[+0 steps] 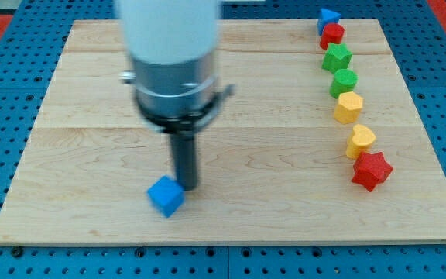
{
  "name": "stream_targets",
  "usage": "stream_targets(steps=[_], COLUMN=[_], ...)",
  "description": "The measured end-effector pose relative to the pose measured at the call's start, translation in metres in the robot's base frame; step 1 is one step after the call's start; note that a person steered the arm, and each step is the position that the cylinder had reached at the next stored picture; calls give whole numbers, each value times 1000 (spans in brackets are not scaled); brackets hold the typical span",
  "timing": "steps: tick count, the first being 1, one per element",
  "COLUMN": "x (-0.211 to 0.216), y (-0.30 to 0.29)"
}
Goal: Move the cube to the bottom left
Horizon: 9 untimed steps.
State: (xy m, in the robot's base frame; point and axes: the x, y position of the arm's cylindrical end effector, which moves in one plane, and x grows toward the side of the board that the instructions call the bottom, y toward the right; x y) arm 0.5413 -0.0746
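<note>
1. A pale wooden counter (91,93) fills most of the view, resting on a blue pegboard.
2. The robot arm, a white and grey cylinder, comes down from the view's top and ends in a straight dark rod. There is no pincer here, so nothing opens, closes or grasps; the arm can only push with my tip (186,188).
3. The blue cube (166,196) sits touching my tip, just to the tip's left and slightly below it, near the counter's bottom edge and left of centre.
4. Well away to the tip's right, a column of other blocks runs down the counter: a blue block (328,18), a red block (333,34), two green blocks (337,56), two yellow blocks (348,107) and a red star (372,170).
5. Handling judgement: the cube looks small, light and rigid, likely to slide easily and to twist if pushed off-centre. Contact is best on the middle of its right, upper face, pushing toward the bottom left.
</note>
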Motion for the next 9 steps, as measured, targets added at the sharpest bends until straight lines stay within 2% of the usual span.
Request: stream_targets(steps=[1, 2, 4, 5, 7, 8, 9], x=[7, 34, 13, 25, 50, 41, 40], y=[65, 34, -112, -55, 202, 265, 265])
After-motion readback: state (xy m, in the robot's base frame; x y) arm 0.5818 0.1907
